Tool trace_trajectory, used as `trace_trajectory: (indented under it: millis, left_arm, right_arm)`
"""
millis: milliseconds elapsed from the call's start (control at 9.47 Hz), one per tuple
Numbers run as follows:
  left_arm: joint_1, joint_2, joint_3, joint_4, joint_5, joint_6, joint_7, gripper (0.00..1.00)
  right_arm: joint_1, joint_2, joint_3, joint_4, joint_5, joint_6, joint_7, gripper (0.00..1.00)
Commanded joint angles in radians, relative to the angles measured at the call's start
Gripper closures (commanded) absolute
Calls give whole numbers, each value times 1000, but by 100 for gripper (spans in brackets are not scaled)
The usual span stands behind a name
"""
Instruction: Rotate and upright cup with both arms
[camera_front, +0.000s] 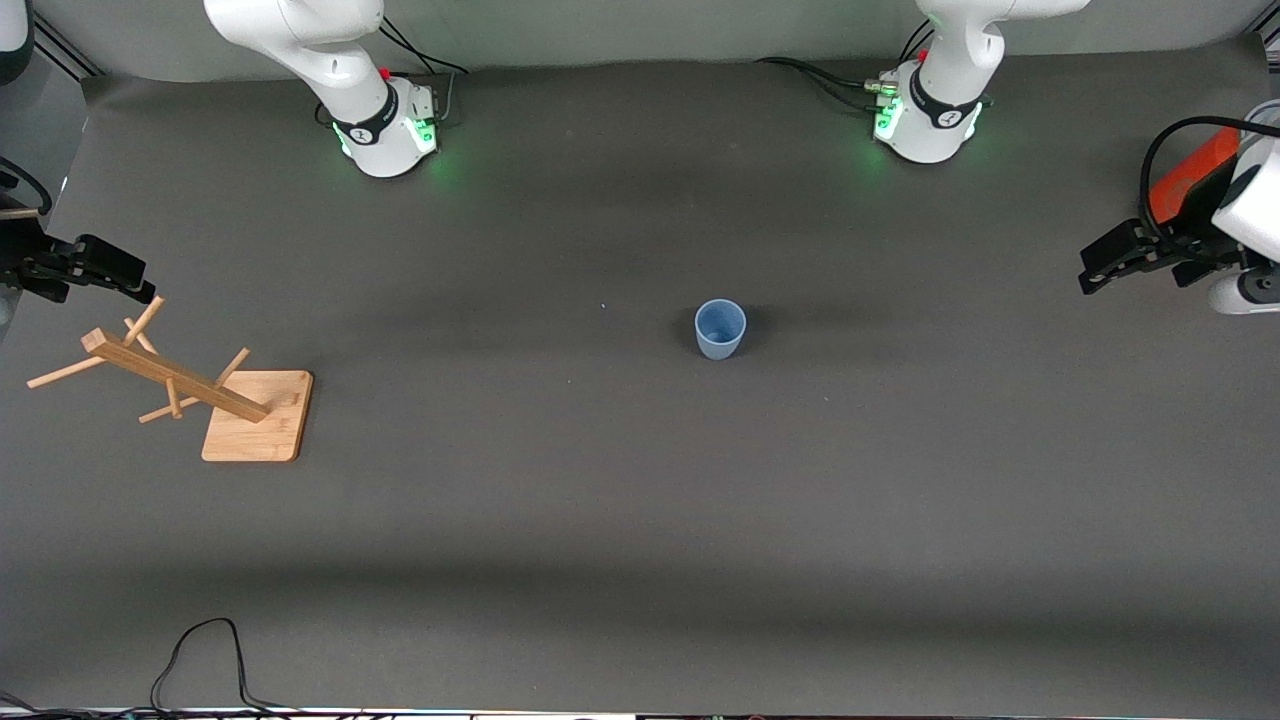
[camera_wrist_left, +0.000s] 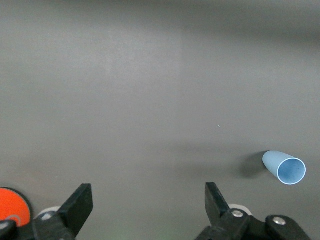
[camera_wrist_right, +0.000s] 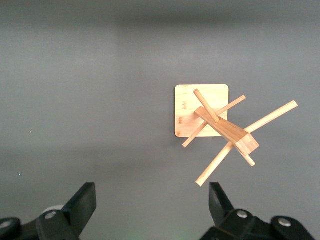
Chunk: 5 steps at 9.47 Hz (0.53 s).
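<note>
The left pincer (camera_front: 1098, 268) hangs in the air over the left arm's end of the desk (camera_front: 640, 520), its fingers (camera_wrist_left: 76, 204) spread wide with nothing between them; in the front view the arm above it is cut off by the frame edge, and an orange part (camera_front: 1190, 172) beside it is half hidden by a black cable. The right pincer (camera_front: 125, 280) hangs over the right arm's end of the desk, just above the rack (camera_front: 190, 390), also wide and empty; most of its arm lies outside the front view, and only the finger (camera_wrist_right: 82, 202) tips and knuckles show in the right wrist view. Both arms wait, well apart from the cup (camera_front: 720, 328); the cup stands upright near the middle of the desk, closer to the left arm's end, mouth up, small, light blue, matte, handleless, wider at the rim than at the base; the front view looks down into it, and the near part of its bottom outside edge shows; in the left wrist view the cup (camera_wrist_left: 285, 168) shows its open mouth and a soft shadow beside it. The rack is a wooden post with pegs on a square base; its pegs are bare. A black cable (camera_front: 200, 660) loops at the desk edge nearest the front camera, partly cut off.
</note>
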<state>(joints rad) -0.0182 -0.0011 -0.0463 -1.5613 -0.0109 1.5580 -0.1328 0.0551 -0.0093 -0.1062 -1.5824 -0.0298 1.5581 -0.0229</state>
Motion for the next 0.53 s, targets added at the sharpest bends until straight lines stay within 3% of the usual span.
trace_trajectory:
  millis: [0,422]
  left_arm:
    - [-23,3,22,18,25,-45,27,0]
    - [-22,3,25,21,37,-55,97,0]
  right_arm:
    - [5,-3,-4,-2,1,23,-37,0]
    - [5,3,-4,2,1,25,-29,0]
